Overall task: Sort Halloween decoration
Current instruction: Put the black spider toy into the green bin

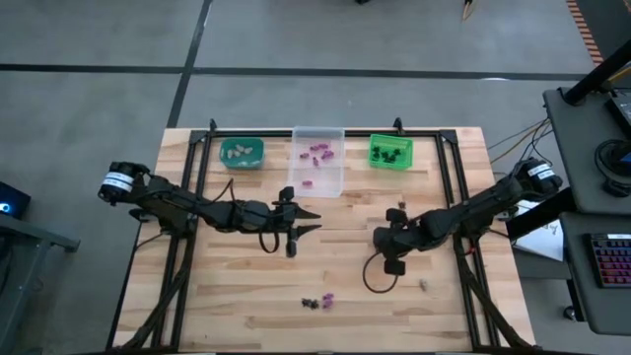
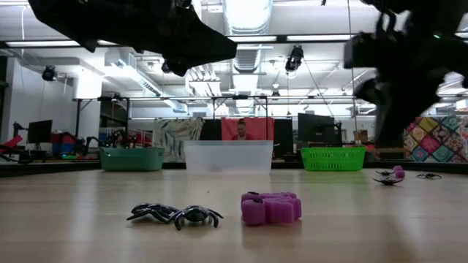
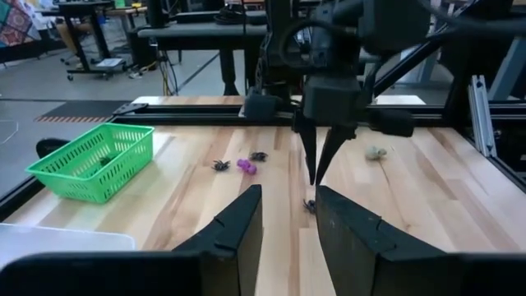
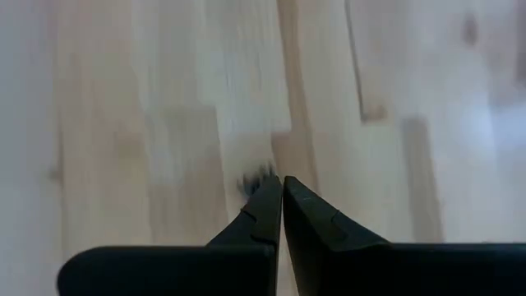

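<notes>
1. High view: wooden table (image 1: 246, 296). Along the far edge stand a teal bin (image 1: 241, 153) with beige trinkets, a clear bin (image 1: 317, 163) with purple trinkets (image 1: 317, 151) and a green bin (image 1: 390, 151) with black trinkets. Left gripper (image 1: 308, 222) hovers mid-table, jaws partly apart, empty. Right gripper (image 1: 396, 213) points down right of centre, fingers closed.
2. Low view: two black spiders (image 2: 175, 214) lie just beside a purple piece (image 2: 271, 207) near the front edge.
3. Left wrist view: a small dark trinket (image 3: 310, 205) lies beneath the right gripper's tips; a beige piece (image 3: 376, 152) lies beyond.
4. Right wrist view: fingers meet at the tips, a dark trinket touching them; grip cannot be told.
</notes>
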Tool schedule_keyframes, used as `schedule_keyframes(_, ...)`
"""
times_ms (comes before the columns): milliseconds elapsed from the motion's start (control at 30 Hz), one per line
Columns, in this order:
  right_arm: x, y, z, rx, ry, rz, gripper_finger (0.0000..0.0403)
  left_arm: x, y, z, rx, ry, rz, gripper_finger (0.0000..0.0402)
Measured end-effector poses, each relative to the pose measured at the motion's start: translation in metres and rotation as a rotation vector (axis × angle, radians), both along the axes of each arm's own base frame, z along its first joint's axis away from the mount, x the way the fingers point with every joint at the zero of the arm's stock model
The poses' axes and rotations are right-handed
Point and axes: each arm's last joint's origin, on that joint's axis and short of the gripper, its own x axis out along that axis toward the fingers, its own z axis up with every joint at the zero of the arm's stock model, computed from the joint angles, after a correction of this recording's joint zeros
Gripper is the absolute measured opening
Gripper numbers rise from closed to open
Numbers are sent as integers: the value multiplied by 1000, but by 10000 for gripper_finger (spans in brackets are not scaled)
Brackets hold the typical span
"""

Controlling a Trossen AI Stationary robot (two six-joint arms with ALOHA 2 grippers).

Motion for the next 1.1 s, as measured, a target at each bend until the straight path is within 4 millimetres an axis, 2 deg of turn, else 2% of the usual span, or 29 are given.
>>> schedule_keyframes(267,-17,-3,-15,26,41,-92,9,-1,0,-2,-7,6,2,97)
schedule_keyframes(467,-25,-6,-35,15,106,-143,9,0,0,1,2,-4,0,97)
schedule_keyframes(667,-17,-3,-43,33,45,-128,9,0,0,1,11,-2,-1,97)
schedule_keyframes(767,-4,2,-46,53,-65,-87,9,0,0,0,16,-1,-2,97)
schedule_keyframes(933,21,9,-26,25,-342,0,9,0,0,0,17,-1,-2,97)
schedule_keyframes(1100,27,9,0,-29,-436,69,9,0,0,-1,18,8,-2,97)
